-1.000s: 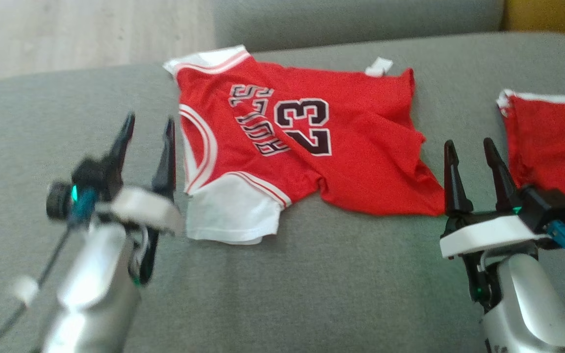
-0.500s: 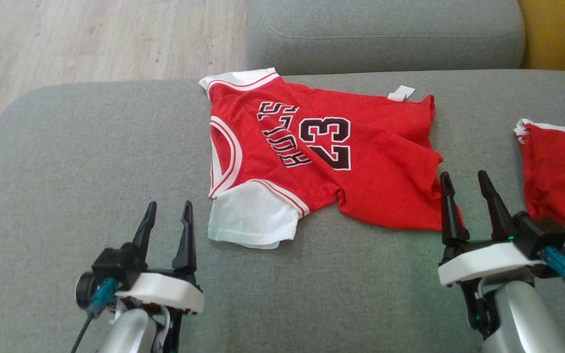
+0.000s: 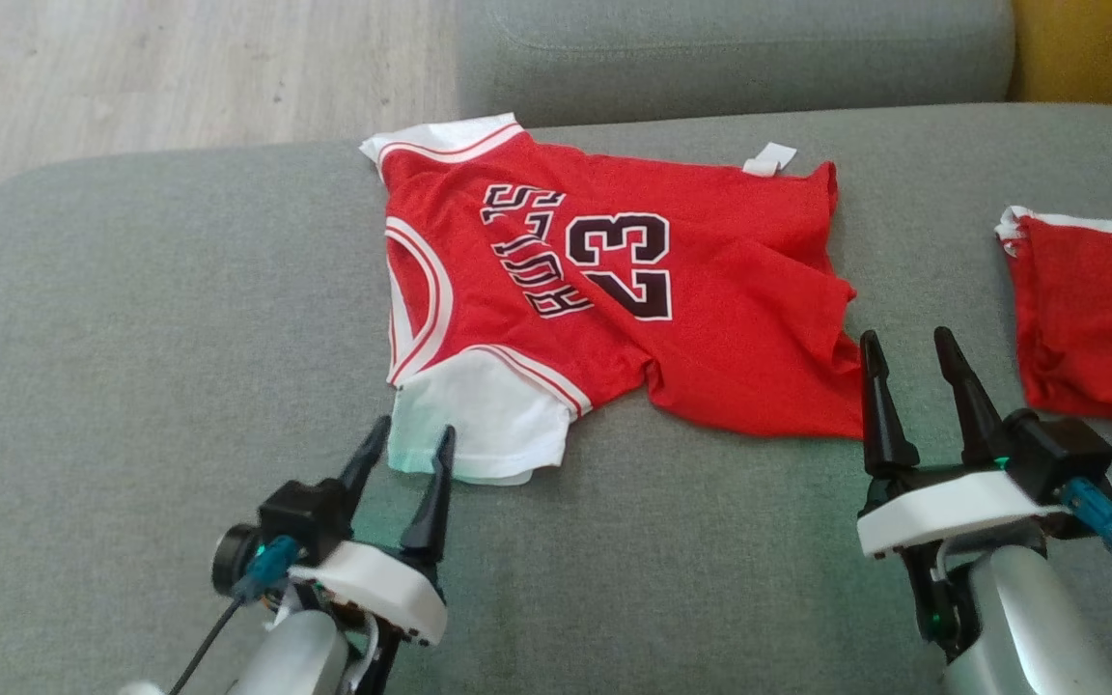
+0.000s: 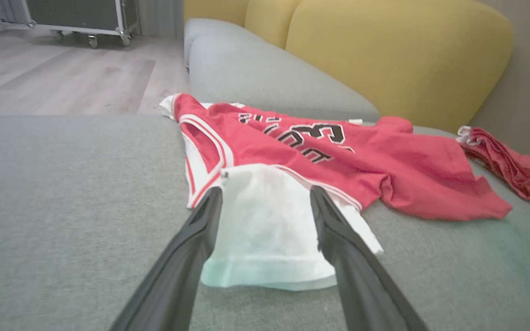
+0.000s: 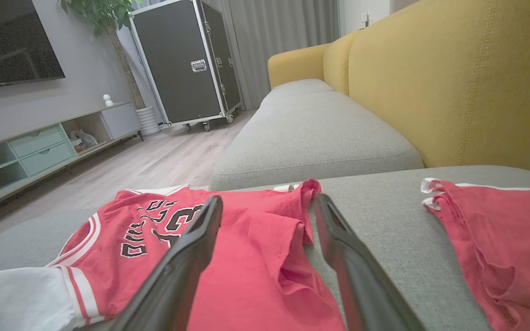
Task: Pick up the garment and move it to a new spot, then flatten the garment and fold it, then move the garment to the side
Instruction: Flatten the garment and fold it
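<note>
My left gripper [image 3: 414, 432], fingers spread, sits at the white sleeve [image 3: 488, 420] of the jersey [image 3: 710, 319] on the sofa [image 3: 131, 367]; my right gripper [image 3: 904, 340], spread too, holds nothing beside the hem.

jersey [image 3: 710, 319]: 1 | other red garment [image 3: 1097, 319]: 1 | left gripper [image 3: 414, 427] + right gripper [image 3: 904, 334]: 2

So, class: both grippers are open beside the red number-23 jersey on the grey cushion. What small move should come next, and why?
Probably lower the left gripper onto the white short sleeve of the red number-23 jersey and close. Its open fingers frame that sleeve's edge, nothing is held, and the jersey lies rumpled on the grey fabric sofa cushion.
</note>
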`<state>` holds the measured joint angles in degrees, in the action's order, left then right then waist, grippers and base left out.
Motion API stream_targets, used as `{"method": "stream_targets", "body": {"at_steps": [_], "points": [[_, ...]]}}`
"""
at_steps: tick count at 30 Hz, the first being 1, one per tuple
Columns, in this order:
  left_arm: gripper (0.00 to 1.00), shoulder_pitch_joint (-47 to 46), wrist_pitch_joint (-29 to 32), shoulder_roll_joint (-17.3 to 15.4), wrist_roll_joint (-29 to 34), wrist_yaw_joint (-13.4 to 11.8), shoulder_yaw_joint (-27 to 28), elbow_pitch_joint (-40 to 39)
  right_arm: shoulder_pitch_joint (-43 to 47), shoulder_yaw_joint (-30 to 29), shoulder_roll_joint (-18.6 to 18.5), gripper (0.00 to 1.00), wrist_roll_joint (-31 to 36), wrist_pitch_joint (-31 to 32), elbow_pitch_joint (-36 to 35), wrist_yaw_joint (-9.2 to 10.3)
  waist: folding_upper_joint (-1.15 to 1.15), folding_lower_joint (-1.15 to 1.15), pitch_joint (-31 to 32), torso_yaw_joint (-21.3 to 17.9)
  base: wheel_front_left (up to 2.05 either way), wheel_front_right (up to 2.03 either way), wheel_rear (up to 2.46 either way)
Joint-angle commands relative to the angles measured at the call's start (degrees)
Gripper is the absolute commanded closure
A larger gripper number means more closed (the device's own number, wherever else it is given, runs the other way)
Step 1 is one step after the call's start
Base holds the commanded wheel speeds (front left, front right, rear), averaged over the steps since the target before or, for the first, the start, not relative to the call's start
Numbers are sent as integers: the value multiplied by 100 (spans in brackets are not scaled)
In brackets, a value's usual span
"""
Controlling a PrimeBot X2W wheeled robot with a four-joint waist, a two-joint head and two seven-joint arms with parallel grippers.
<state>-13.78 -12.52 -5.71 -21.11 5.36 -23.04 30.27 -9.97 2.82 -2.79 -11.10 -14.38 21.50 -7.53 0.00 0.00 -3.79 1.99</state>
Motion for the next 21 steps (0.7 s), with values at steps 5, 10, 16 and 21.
{"method": "stream_targets", "body": {"at_steps": [5, 10, 16, 21], "points": [[0, -463, 303, -27, 54, 33, -20, 243, -339, 119, -9, 0, -37, -62, -233, 4, 0, 0, -187, -104, 0, 0, 0], [0, -648, 405, -35, 95, -201, 19, 565, -379, 127, -9, 0, -19, -62, -241, 4, 0, 0, -293, -168, 0, 0, 0], [0, -835, 408, -46, 159, -530, 91, 856, -413, 127, -9, 0, -4, -62, -234, 4, 0, 0, -366, -212, 0, 0, 0], [0, -957, 506, -29, 155, -625, 72, 1116, -444, 136, -9, 0, 12, -62, -225, 4, 0, 0, -426, -244, 0, 0, 0]]}}
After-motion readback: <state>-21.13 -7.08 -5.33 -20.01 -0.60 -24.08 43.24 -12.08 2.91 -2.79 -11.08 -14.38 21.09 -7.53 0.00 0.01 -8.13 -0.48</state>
